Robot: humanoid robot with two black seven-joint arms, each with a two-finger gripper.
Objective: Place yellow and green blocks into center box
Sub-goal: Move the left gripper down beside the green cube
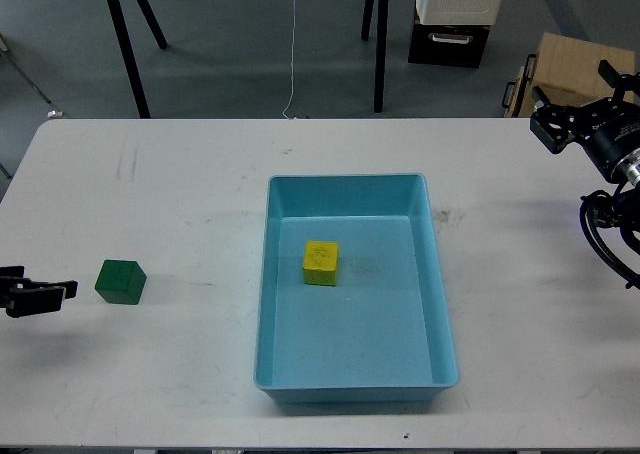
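A yellow block [321, 263] lies inside the light blue box [440, 304] at the table's center, toward its far half. A green block [121, 281] sits on the white table at the left. My left gripper [45, 289] comes in at the left edge, low over the table just left of the green block and not touching it; its two fingers look apart and empty. My right gripper [572, 84] is raised over the table's far right corner, away from the box, with its fingers spread and nothing between them.
The white table [180, 174] carries only the box and the green block. Beyond its far edge stand black stand legs [379, 44], a black-and-white case [455, 19] and a wooden cabinet [570, 64] on the floor.
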